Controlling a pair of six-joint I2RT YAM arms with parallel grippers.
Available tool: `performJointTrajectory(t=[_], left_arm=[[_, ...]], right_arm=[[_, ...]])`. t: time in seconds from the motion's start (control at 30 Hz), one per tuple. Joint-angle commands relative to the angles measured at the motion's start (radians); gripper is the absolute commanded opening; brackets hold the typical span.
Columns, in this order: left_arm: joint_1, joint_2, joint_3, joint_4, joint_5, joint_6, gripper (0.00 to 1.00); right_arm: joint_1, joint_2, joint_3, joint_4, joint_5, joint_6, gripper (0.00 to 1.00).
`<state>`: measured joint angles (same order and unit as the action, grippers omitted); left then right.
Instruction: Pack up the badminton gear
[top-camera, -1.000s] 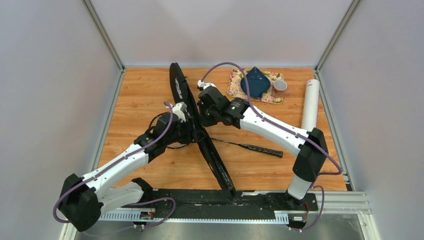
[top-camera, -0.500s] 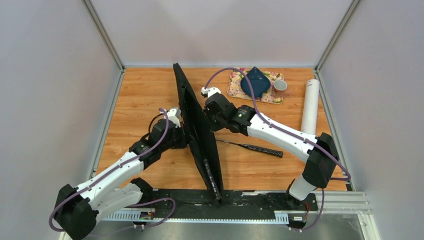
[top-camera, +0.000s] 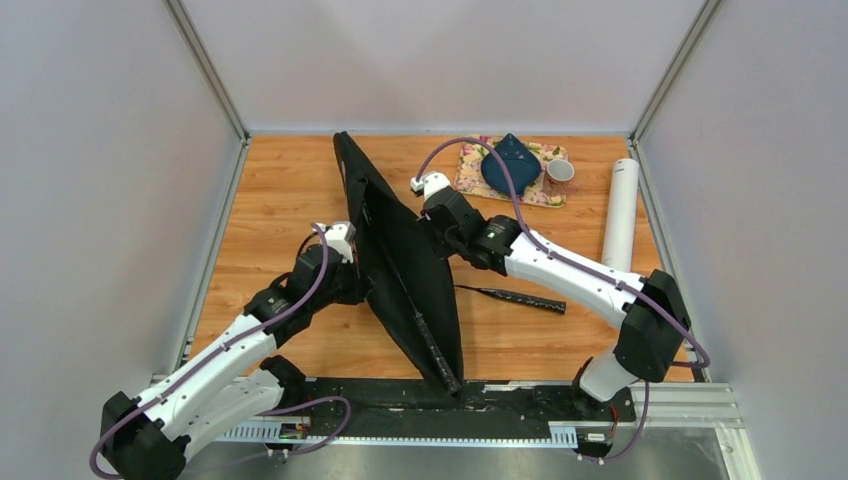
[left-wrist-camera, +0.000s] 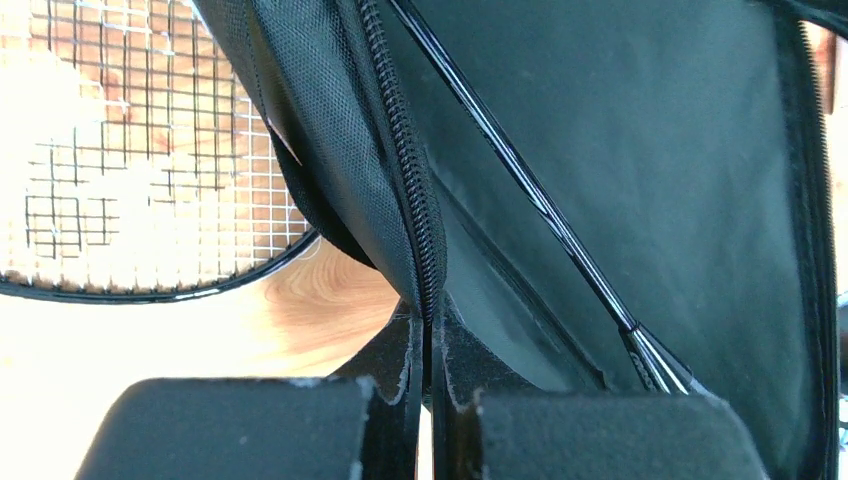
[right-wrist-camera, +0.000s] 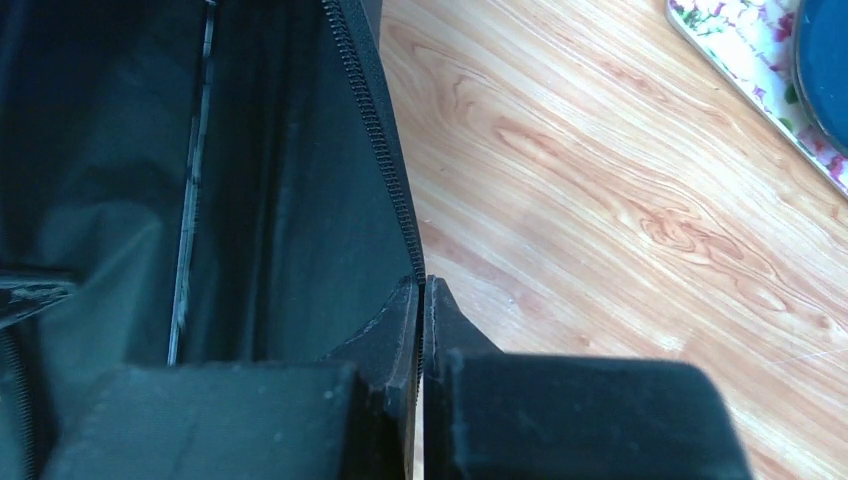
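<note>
Mid-table, top view: racket cover (top-camera: 405, 265) stands up off the wood, spread open like a tent. Its long axis runs from 11 o'clock (far end) to 6 o'clock (near end, by the arm bases). Each arm holds one zipper edge.

Left gripper (left-wrist-camera: 430, 335): clenched on the zipper edge at the cover's 9 o'clock side, with the zipper tape sandwiched between the pads.

Right gripper (right-wrist-camera: 422, 300): same, pinched tight on the opposite zipper edge at the cover's 2 o'clock side. Zipper teeth run straight up out of the fingertips.

First racket (top-camera: 432, 345) lies inside the open cover, grip toward 6 o'clock, thin shaft running toward 11. Left wrist view shows shaft and handle cone against the inner lining. Its head is hidden in the cover.

Second racket (top-camera: 520, 298) is outside, on the table (top-camera: 270, 190): grip at 4 o'clock of the cover, shaft going under it toward 9.

Left wrist view also shows a strung head (left-wrist-camera: 130, 180) flat on the wood beside the cover's outer wall. Cannot tell whether it belongs to that shaft.

White tube (top-camera: 620, 205) lies flat along the table edge at 2 o'clock, well apart from the cover.

Floral tray (top-camera: 470, 178) sits at 1 o'clock by the far edge, with a blue dish (top-camera: 512, 165) on it and a cup (top-camera: 560, 172) at its 3 o'clock end.
</note>
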<state>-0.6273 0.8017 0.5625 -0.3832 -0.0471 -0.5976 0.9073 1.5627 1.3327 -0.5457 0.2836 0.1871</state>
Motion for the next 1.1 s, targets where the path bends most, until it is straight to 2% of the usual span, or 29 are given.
performJointTrajectory(t=[0.0, 0.1, 0.13, 0.17, 0.2, 0.27, 0.37, 0.4, 0.53, 0.63, 0.77, 0.83, 1.0, 1.07], left_arm=[[0.003, 0.001, 0.056, -0.036, 0.041, 0.078, 0.00], [0.003, 0.017, -0.012, 0.068, 0.128, 0.032, 0.00], [0.003, 0.021, -0.044, 0.085, 0.127, -0.006, 0.00], [0.003, 0.008, -0.058, 0.107, 0.119, -0.022, 0.00], [0.003, -0.004, -0.085, 0.118, 0.103, -0.039, 0.00], [0.003, -0.039, -0.105, 0.130, 0.081, -0.045, 0.00], [0.003, -0.058, -0.118, 0.119, 0.061, -0.051, 0.00], [0.003, -0.061, -0.127, 0.119, 0.062, -0.057, 0.00], [0.003, -0.068, -0.141, 0.141, 0.081, -0.077, 0.00], [0.003, -0.064, -0.136, 0.155, 0.089, -0.084, 0.00], [0.003, -0.055, -0.121, 0.161, 0.104, -0.088, 0.00], [0.003, -0.055, -0.110, 0.152, 0.107, -0.084, 0.00], [0.003, -0.061, -0.093, 0.135, 0.093, -0.068, 0.00], [0.003, -0.064, -0.087, 0.116, 0.085, -0.065, 0.00]], right_arm=[[-0.048, -0.033, -0.042, 0.090, -0.025, -0.042, 0.00], [-0.041, -0.020, -0.037, 0.101, -0.205, 0.049, 0.00], [-0.035, -0.012, -0.026, 0.099, -0.344, 0.067, 0.00], [-0.027, -0.001, -0.023, 0.096, -0.378, 0.084, 0.00], [-0.019, 0.002, -0.018, 0.086, -0.394, 0.104, 0.05], [0.008, -0.004, -0.001, 0.043, -0.391, 0.115, 0.12], [0.015, -0.032, -0.001, 0.006, -0.382, 0.121, 0.32], [0.016, -0.050, 0.008, -0.019, -0.368, 0.120, 0.41], [0.091, -0.125, 0.049, -0.115, -0.249, 0.077, 0.54], [0.162, -0.168, 0.068, -0.146, -0.224, 0.075, 0.57], [0.214, -0.161, -0.001, -0.060, -0.334, 0.130, 0.57], [0.244, -0.136, -0.044, -0.025, -0.319, 0.149, 0.58], [0.249, -0.049, -0.066, -0.026, -0.285, 0.158, 0.49], [0.249, -0.032, -0.081, -0.028, -0.245, 0.149, 0.49]])
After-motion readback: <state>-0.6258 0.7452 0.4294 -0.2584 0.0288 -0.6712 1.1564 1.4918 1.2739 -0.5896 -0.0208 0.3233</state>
